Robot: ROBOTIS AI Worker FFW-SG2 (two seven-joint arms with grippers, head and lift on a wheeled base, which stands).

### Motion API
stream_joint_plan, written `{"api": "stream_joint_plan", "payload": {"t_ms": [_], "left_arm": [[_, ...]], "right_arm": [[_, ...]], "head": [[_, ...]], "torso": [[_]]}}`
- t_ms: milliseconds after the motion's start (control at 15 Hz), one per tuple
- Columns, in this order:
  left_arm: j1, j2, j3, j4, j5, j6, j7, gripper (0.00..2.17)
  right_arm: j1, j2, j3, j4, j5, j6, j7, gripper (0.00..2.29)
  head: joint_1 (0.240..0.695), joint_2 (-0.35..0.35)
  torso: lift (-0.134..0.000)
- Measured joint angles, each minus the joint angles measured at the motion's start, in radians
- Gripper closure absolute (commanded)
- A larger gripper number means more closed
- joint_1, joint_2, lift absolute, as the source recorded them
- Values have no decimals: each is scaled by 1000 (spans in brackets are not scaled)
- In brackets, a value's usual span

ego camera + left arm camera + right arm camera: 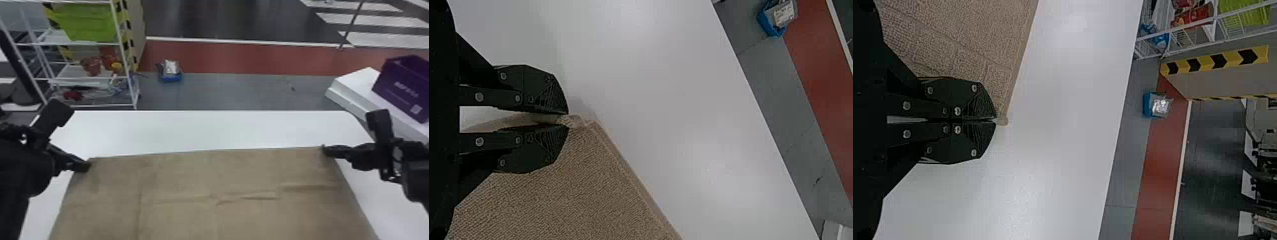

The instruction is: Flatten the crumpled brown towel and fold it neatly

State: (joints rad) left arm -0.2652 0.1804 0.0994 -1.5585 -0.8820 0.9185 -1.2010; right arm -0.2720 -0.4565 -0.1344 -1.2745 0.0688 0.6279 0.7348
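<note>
Pinching the far left corner of the brown towel (pixel 207 178), the left gripper (pixel 85 166) had its fingers almost together, while the right gripper (pixel 325 150) clamped the far right corner, its fingertips nearly meeting. Between them the towel lay spread over the white table (pixel 204 131), lightly creased across the middle. Beyond stood a white rack (pixel 128 79) to the left and a purple box (pixel 400 84) to the right.

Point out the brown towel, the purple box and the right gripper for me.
Brown towel (pixel 210 217), head view, middle of its visible cloth.
Purple box (pixel 400 92), head view, its printed side.
Right gripper (pixel 996 120), right wrist view, midway between its fingertips.
</note>
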Motion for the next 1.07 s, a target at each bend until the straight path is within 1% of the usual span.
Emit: {"api": "stream_joint_plan", "payload": {"t_ms": [200,333,533,667,733,867,933,1067], "left_arm": [[4,1,4,-1,0,-16,-2,994],[13,1,16,-15,0,-23,-3,994],[48,1,68,-72,21,-60,-9,998],[83,0,129,-119,69,-114,-17,998],[107,-1,169,-145,104,-153,-19,998],[164,-7,247,-197,172,-231,-18,994],[190,-12,279,-221,204,-263,-17,994],[249,-22,348,-275,289,-329,-15,994]], "right_arm": [[15,-4,-12,-11,-4,-25,6,1119],[36,-5,-35,-35,-23,-50,38,1119],[110,-8,-69,-145,-39,-69,112,1119],[167,-17,-89,-221,-40,-78,172,1119],[198,-21,-107,-254,-40,-104,219,1119],[260,-28,-134,-313,-40,-169,291,1119],[288,-32,-143,-340,-41,-189,322,1119],[356,-38,-178,-411,-44,-248,375,1119]], "head": [[695,-88],[695,-84],[695,-56],[695,-41],[695,-24],[695,-5],[695,5],[695,26]], "torso": [[-124],[-124],[-124],[-124],[-124],[-124],[-124],[-124]]}}
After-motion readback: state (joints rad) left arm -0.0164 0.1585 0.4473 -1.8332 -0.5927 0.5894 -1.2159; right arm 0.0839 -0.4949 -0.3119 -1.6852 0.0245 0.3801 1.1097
